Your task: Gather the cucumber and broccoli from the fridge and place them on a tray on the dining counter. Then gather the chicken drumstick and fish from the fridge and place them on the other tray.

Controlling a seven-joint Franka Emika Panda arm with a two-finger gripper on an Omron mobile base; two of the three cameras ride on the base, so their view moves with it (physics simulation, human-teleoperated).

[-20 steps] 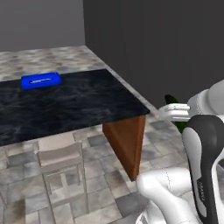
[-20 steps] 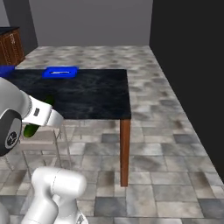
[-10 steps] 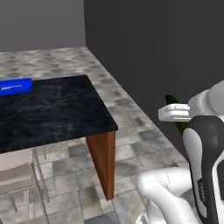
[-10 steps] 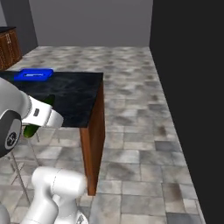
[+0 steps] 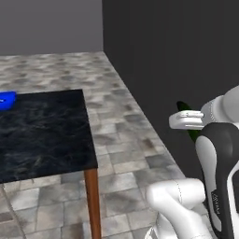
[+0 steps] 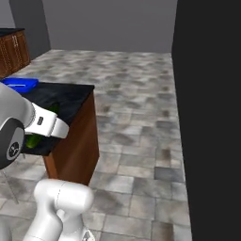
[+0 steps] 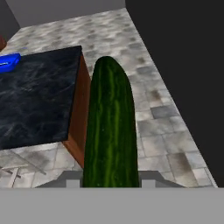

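Hand view: the cucumber is being gripped by the closed gripper and carried, the worktop with its blue tray having slid further left, so placement is being delayed.

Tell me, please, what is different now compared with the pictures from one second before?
The base has driven or turned, so both base views have shifted: the counter and the blue tray have slid toward the left of the picture. This is camera motion, not a move of those things. The gripper stays shut on the cucumber, carried in the same pose beside the arm.
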